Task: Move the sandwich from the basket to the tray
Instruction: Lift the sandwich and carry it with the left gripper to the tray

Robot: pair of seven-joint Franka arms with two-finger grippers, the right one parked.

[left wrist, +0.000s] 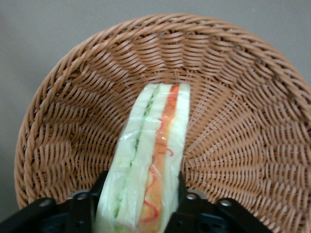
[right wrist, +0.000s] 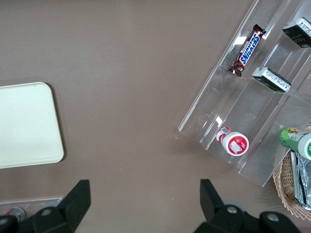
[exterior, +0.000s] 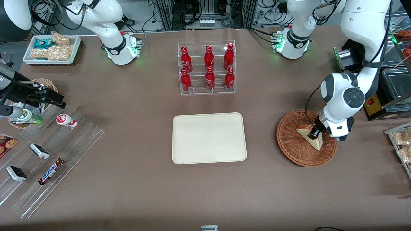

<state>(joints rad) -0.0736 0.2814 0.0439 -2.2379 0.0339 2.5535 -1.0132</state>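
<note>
The sandwich [exterior: 317, 143], a pale bread wedge with orange-red and green filling, lies in the round reddish-brown wicker basket [exterior: 289, 150] toward the working arm's end of the table. My left gripper [exterior: 314, 133] reaches down into the basket and is closing on the sandwich. In the left wrist view the sandwich [left wrist: 153, 145] stands on edge in clear wrap, with a black finger [left wrist: 101, 182] beside each bread face of it over the woven basket floor [left wrist: 233, 97]. The cream tray [exterior: 208, 138] lies bare at the table's middle, also seen in the right wrist view [right wrist: 24, 126].
A clear rack of red bottles [exterior: 207, 69] stands farther from the front camera than the tray. A stepped acrylic rack with snack bars [exterior: 48, 154], a paler small basket [exterior: 45, 85] and a white snack bin [exterior: 51, 48] sit toward the parked arm's end. Bins [exterior: 398, 83] flank the working arm.
</note>
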